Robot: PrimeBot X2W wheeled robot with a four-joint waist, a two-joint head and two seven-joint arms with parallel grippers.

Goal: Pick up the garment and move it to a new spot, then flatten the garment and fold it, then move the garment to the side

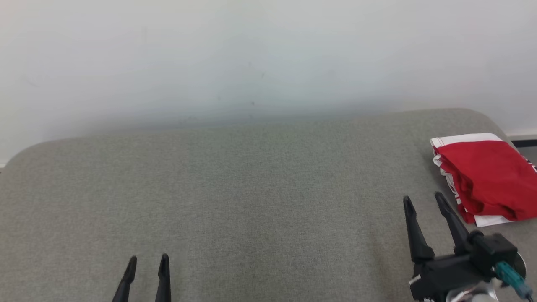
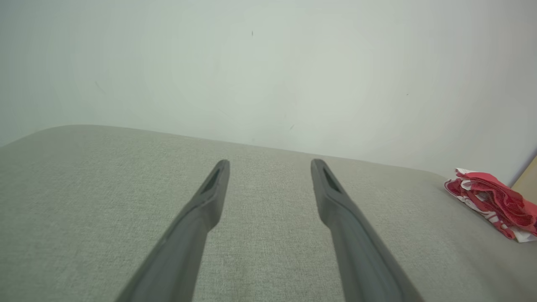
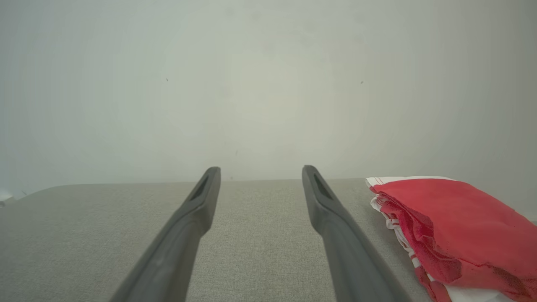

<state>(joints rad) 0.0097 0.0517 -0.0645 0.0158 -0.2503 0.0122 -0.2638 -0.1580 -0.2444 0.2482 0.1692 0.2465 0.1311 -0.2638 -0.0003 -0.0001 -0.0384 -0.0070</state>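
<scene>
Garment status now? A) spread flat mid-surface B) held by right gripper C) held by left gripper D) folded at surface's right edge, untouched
D: the garment lies folded at the grey surface's right edge; the open right gripper sits beside it without touching, the left gripper far off.

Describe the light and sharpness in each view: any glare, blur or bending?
Head view: soft light, no glare; the grey cushion bows at its far edge; the garment is sharp. Left wrist view: the left gripper is blurred near the lens. Right wrist view: the right gripper likewise soft, garment clear.
</scene>
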